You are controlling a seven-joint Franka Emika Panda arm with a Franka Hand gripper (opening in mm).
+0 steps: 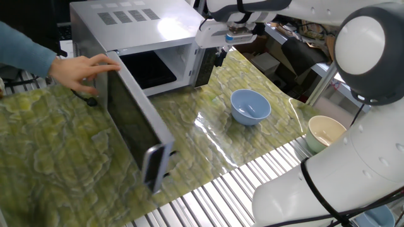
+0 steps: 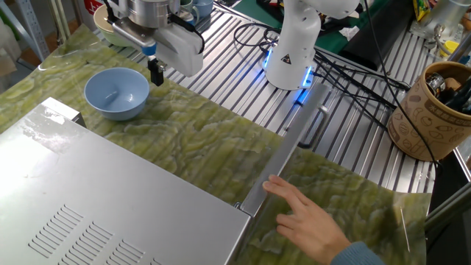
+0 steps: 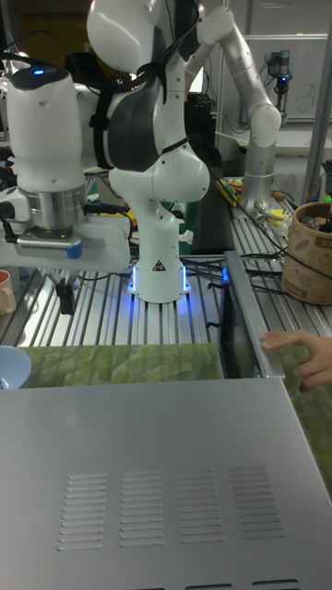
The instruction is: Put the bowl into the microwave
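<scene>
The light-blue bowl (image 1: pixel 250 106) sits upright on the green mat, to the right of the microwave (image 1: pixel 136 28); it also shows in the other fixed view (image 2: pixel 116 93) and at the left edge of the tall view (image 3: pixel 9 367). The silver microwave (image 2: pixel 96 199) has its dark glass door (image 1: pixel 136 129) swung wide open, and a person's hand (image 1: pixel 79 69) rests on the door's top corner. My gripper (image 1: pixel 220 55) hangs above the mat near the microwave's right front corner, behind the bowl and apart from it. Its fingers (image 2: pixel 156 72) look pressed together with nothing held.
A cream bowl (image 1: pixel 325 133) stands on the metal slats at the right, beyond the mat. A brown patterned pot (image 2: pixel 434 110) of tools stands at the far side. The arm's white base (image 3: pixel 157 267) and cables sit on the slats. The open door (image 2: pixel 288 158) juts out over the mat.
</scene>
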